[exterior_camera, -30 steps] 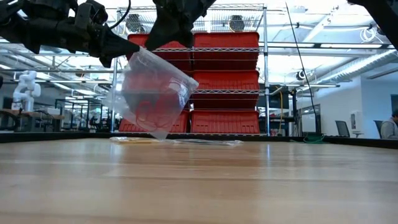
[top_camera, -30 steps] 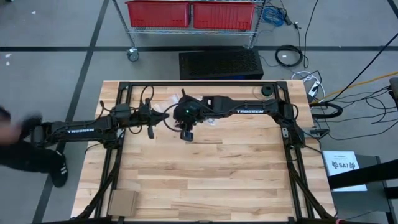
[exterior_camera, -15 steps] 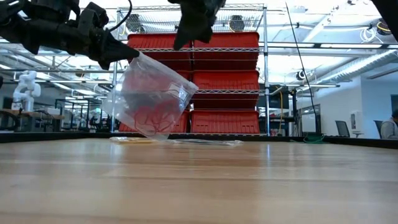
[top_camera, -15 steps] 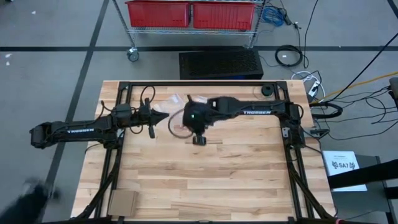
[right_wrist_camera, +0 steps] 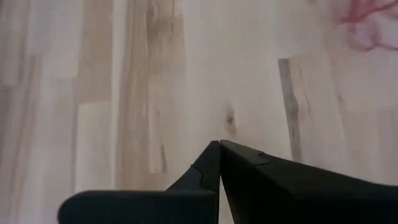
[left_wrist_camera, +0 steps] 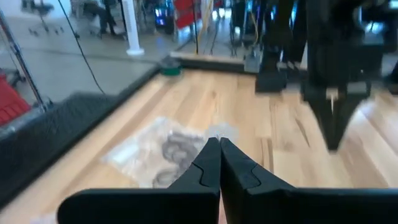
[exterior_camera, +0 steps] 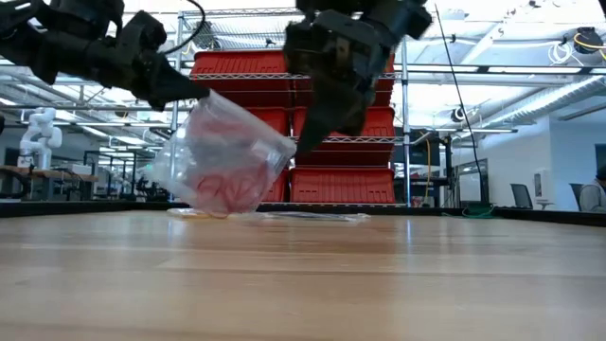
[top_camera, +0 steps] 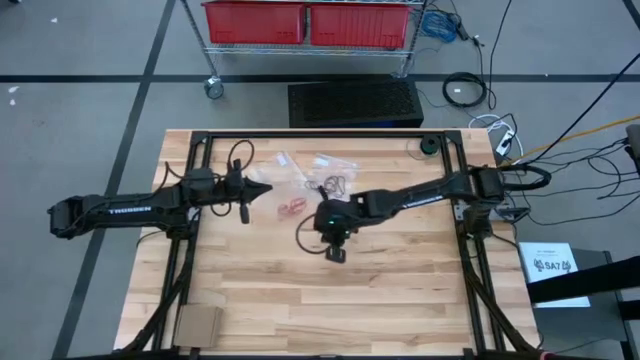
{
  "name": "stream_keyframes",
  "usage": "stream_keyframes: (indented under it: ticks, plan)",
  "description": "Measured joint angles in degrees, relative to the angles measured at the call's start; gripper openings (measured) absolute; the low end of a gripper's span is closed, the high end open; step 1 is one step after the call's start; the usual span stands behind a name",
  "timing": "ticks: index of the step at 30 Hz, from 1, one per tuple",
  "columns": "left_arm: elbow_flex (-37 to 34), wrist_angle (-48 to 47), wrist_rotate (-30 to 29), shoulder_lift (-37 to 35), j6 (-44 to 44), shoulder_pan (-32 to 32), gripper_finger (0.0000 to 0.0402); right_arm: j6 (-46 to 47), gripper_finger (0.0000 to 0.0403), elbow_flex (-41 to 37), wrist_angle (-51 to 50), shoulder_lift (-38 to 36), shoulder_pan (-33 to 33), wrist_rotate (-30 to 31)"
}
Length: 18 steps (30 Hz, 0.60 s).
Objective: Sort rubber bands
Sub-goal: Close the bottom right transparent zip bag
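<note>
High view: we find the left gripper (top_camera: 268,188) pinched together on the edge of a clear bag (top_camera: 290,204) holding red rubber bands (top_camera: 292,206), with the bag hanging above the far half of the table (top_camera: 400,300). The right gripper (top_camera: 337,254) stands nearer the table's middle, apart from the bag, its fingers together with nothing between them. A cluster of dark rubber bands (top_camera: 334,184) lies on the wood beyond it, inside one of two more clear bags (top_camera: 330,161).

In the low view the held bag (exterior_camera: 227,156) hangs tilted, its lower corner close to the table.

Our concern: the bag is held by one edge only. If it tips further or slips from the pinch, the red bands may spill
</note>
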Motion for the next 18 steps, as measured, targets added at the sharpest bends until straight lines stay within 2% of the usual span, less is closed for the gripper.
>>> stream_keyframes:
  ticks: [6, 10, 14, 18]
  plan:
    - [0.0, -6.08, 1.33, 2.85, 0.01, -2.95, 0.0, 6.56, 0.0, -11.13, 11.18, -6.33, 2.87, 5.15]
    - [0.0, -5.41, 3.24, 5.89, 0.0, -5.78, 0.0, 11.15, 0.0, -16.28, 17.19, -8.61, 5.02, 7.9]
    - [0.02, -2.29, 4.36, 8.85, -0.41, -8.36, 0.001, 14.15, 0.0, -18.19, 19.93, -8.74, 6.76, 8.72]
    - [0.02, 1.98, 4.94, 11.29, -0.22, -10.63, 0.0046, 15.49, 0.0, -18.55, 19.79, -8.53, 7.73, 8.55]
